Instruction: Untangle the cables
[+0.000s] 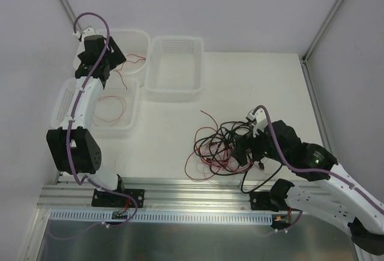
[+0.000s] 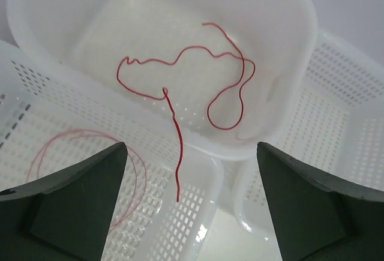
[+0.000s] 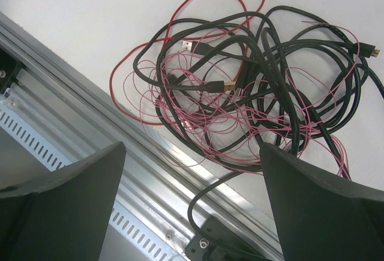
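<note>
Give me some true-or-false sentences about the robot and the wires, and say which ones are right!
1. A red wire lies in the white basket under the left gripper. True.
2. The right gripper is squeezing a black cable. False: it is open and holds nothing.
3. Black cables and thin red wires are tangled together on the table. True.
4. Every basket has a black cable in it. False: none of the three baskets has one.

Open table [image 1: 168, 141] is found between baskets [image 1: 173, 93] and cable tangle [image 1: 225, 144]. The near edge is bounded by a metal rail [image 1: 192, 190].
</note>
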`<state>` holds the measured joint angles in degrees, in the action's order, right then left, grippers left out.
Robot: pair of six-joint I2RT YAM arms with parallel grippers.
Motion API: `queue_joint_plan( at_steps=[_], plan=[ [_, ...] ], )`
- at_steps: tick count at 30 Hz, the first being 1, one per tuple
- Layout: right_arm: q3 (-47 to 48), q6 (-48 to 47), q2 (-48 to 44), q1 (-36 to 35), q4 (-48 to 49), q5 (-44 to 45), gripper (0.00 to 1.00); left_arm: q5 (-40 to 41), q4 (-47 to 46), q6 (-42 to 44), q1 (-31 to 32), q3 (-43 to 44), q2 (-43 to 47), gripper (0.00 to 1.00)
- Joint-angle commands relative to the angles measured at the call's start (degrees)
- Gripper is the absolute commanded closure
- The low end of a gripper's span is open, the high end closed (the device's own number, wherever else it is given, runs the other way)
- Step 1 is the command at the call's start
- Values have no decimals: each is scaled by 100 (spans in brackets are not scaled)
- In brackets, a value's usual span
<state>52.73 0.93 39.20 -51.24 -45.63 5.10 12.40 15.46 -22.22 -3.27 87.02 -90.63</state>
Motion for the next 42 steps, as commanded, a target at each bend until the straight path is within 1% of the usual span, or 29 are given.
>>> queue_joint_plan(
  at_steps=[1, 3, 4, 6, 9, 10, 11, 13, 14, 16, 19, 23, 24, 27, 31, 32, 36, 38, 41, 42],
  plan=[
    [-87, 109, -132, -26, 124, -71, 0, -54, 107, -274, 203, -720, -130, 9],
    [-105, 109, -149, -26, 133, -71, 1, -10, -121, -257, 300, -975, -174, 10],
    [-122, 109, -158, -26, 133, -71, 0, -10, -444, -257, 309, -1212, -192, 11],
    [-123, 109, -158, -26, 124, -80, 0, -1, -719, -309, 309, -1407, -288, 13],
    [-105, 100, -185, -26, 80, -62, 0, 148, -1202, -406, 309, -1705, -333, 19],
    [-105, 100, -202, -26, 72, -62, 0, 218, -1334, -389, 300, -1880, -333, 23],
    [-105, 109, -211, -26, 54, -45, 0, 288, -1692, -371, 309, -1969, -341, 26],
    [-114, 109, -229, -26, 54, -10, 0, 350, -1958, -319, 300, -2188, -359, 30],
    [-105, 101, -229, -26, 45, -9, 0, 350, -2055, -310, 309, -2233, -402, 33],
    [-96, 109, -220, -26, 36, -9, 0, 359, -2223, -283, 309, -2295, -464, 36],
    [-70, 118, -194, -26, 19, -27, 0, 342, -2311, -283, 387, -2365, -578, 47],
    [-79, 135, -211, -35, 19, -1, 0, 289, -2425, -266, 485, -2436, -570, 66],
    [-70, 136, -211, -26, 10, -1, 0, 280, -2425, -257, 502, -2436, -552, 79],
    [-35, 144, -220, -26, -8, -1, 0, 306, -2434, -125, 546, -2445, -351, 100],
    [0, 153, -255, -26, -25, -1, 0, 368, -2311, 112, 573, -2383, 71, 100],
    [0, 153, -255, -26, -34, 17, 1, 385, -2137, 130, 573, -2340, 228, 100],
    [36, 153, -246, -26, -43, 61, 0, 307, -1714, 323, 573, -1936, 563, 100],
    [36, 162, -220, -17, -43, 70, 0, 306, -1574, 428, 573, -1699, 590, 100],
    [36, 153, -176, -26, -25, 44, 1, 315, -1380, 744, 555, -953, 240, 100],
    [27, 153, -167, -17, -25, 35, 0, 350, -1275, 823, 555, -463, 73, 100]
  ],
)
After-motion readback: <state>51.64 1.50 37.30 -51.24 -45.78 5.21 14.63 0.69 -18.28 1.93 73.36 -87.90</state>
